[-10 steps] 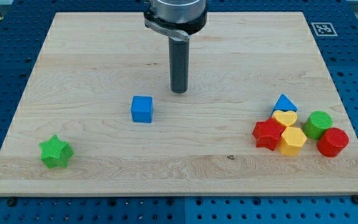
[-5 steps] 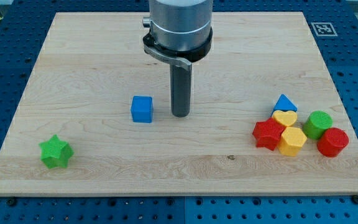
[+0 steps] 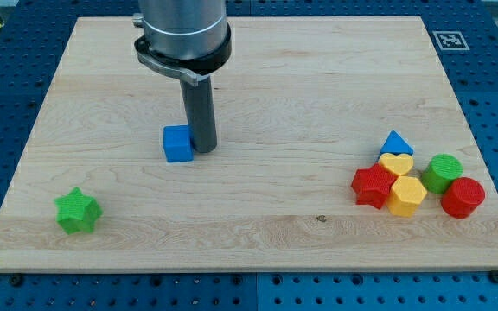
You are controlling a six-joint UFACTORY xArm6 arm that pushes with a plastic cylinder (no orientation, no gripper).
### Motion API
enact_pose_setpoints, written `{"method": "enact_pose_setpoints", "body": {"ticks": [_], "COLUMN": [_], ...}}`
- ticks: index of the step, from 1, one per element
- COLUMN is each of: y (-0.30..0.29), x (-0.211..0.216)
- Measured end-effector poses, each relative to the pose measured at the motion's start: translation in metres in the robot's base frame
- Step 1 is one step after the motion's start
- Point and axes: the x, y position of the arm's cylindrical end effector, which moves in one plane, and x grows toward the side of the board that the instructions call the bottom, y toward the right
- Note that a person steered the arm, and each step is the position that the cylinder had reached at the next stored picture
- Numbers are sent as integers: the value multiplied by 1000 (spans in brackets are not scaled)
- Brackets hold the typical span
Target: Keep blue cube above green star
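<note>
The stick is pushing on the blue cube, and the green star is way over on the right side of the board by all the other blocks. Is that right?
Not quite. The green star sits alone near the view's bottom left corner, as the camera view shows. The cluster of other blocks is on the right. The rest holds: my tip is against the right side of the blue cube.

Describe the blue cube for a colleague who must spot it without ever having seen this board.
On the wooden board, look left of centre, where the straight dark rod comes down. My tip sits against the right side of the small blue cube. It stands alone, up and to the right of the green star; the other blue block, a triangle, sits in the cluster at the view's right.
</note>
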Motion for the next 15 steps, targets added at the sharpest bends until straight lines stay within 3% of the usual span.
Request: {"method": "enact_pose_setpoints", "body": {"ticks": [1, 2, 3, 9, 12, 15], "y": [-27, -37, -35, -126, -139, -140], "x": [29, 28, -7, -40, -36, -6]}}
